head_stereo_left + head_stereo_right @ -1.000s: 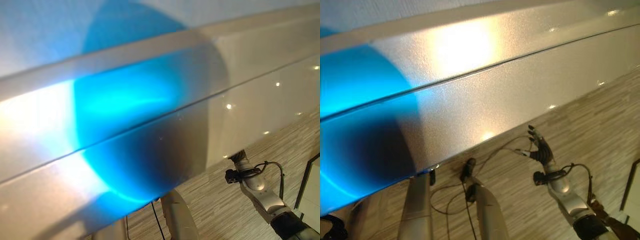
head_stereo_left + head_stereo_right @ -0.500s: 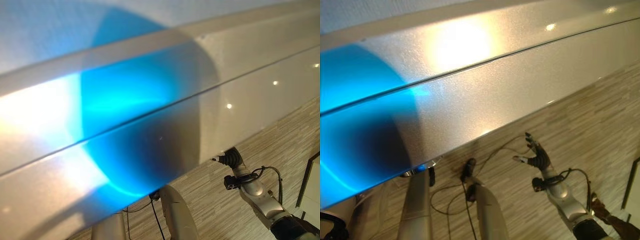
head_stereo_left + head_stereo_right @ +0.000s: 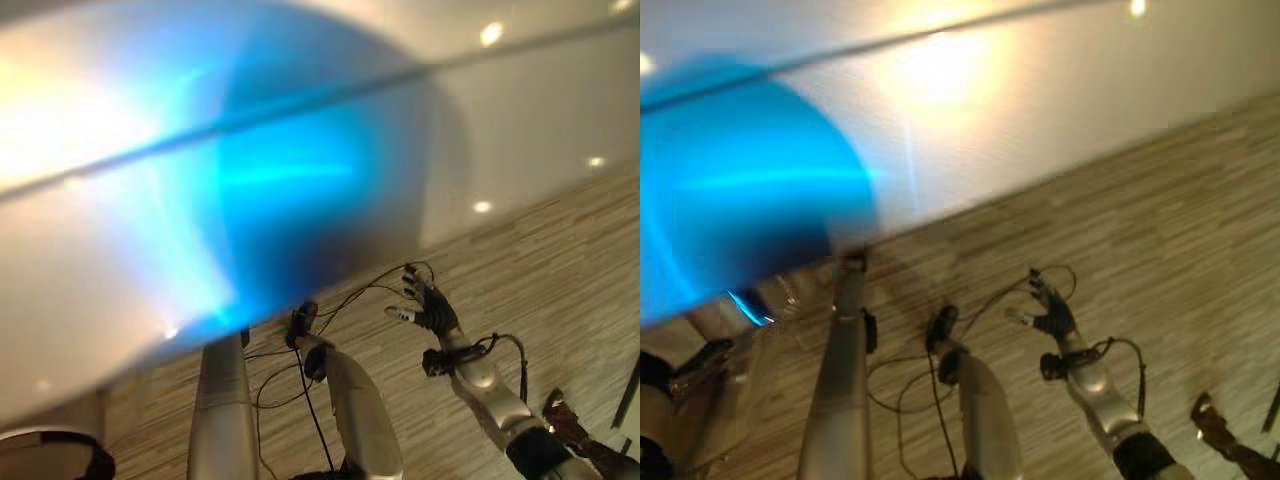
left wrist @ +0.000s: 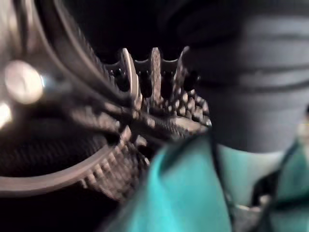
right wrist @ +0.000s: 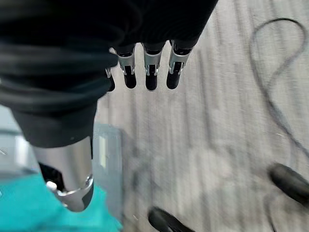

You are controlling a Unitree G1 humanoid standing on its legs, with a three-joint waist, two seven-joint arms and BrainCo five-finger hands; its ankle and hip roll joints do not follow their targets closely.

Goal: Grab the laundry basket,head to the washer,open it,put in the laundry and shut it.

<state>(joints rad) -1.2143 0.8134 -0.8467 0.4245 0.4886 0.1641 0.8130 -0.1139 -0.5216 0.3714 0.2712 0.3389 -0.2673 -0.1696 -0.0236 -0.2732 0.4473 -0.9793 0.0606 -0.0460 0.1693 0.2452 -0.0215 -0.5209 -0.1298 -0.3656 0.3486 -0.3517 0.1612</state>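
Left eye view: close under a glossy panel [image 3: 300,150] with a blue glare, lower edge slanting across the floor [image 3: 560,250]. Right hand [image 3: 425,305] spread and empty just past that edge. Risk of clipping the edge if raised without first pulling clear. Open floor to the right.

Right eye view: same panel edge. Free room lies over the planks toward the right side, none upward.

Left wrist view: left hand [image 4: 153,72] inside the washer's metal drum, teal laundry [image 4: 183,203] bulging beside it. Cannot tell if it holds any cloth. Likely trouble: cloth spilling over the rim while drawing the hand out, or the hand knocking the drum.

Right wrist view: fingers [image 5: 149,72] straight and apart above bare floor, laundry at a corner. Nothing near to snag.
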